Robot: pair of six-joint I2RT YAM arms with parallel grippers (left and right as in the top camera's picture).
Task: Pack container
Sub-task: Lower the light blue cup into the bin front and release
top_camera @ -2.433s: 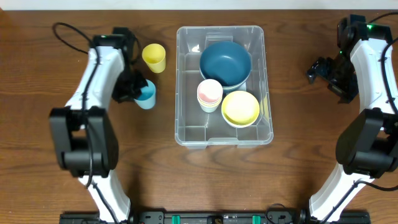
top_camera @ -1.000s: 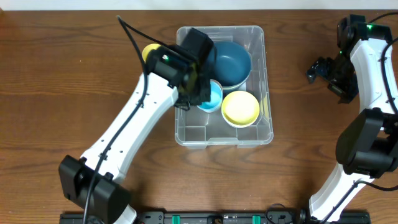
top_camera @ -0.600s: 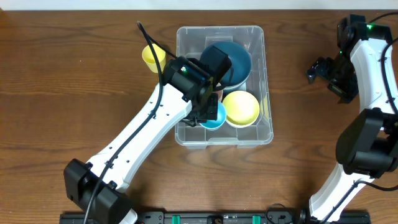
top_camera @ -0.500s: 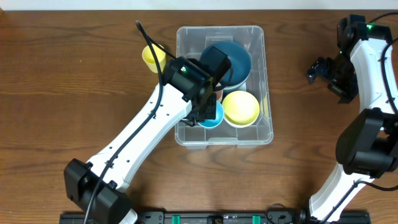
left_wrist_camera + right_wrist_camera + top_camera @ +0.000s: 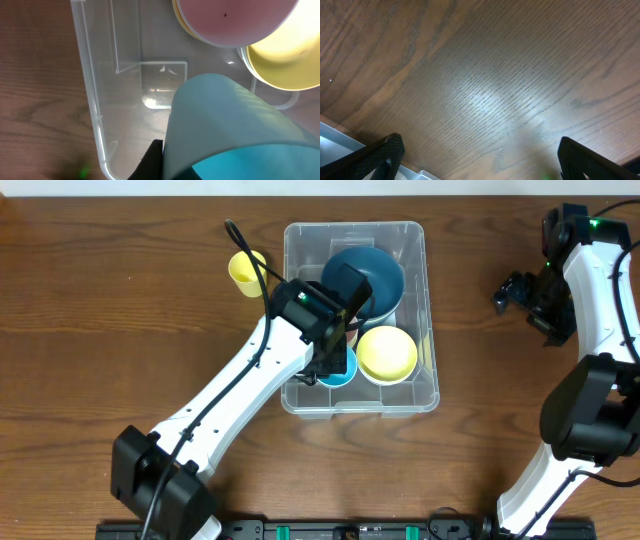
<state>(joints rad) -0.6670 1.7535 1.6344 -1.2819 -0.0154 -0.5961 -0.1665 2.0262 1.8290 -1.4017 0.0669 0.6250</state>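
Clear plastic container sits upper centre of overhead view, w/ dark blue bowl & yellow bowl inside. Left gripper pinches light blue cup in container's lower-left part, near pink cup. Right gripper spread wide over wood table, far right. Yellow cup outside container, upper left.

Robotics lab: left arm, right arm, at wooden table.

Dark brown wood-grain table, glossy sheen, pale strip along far edge.
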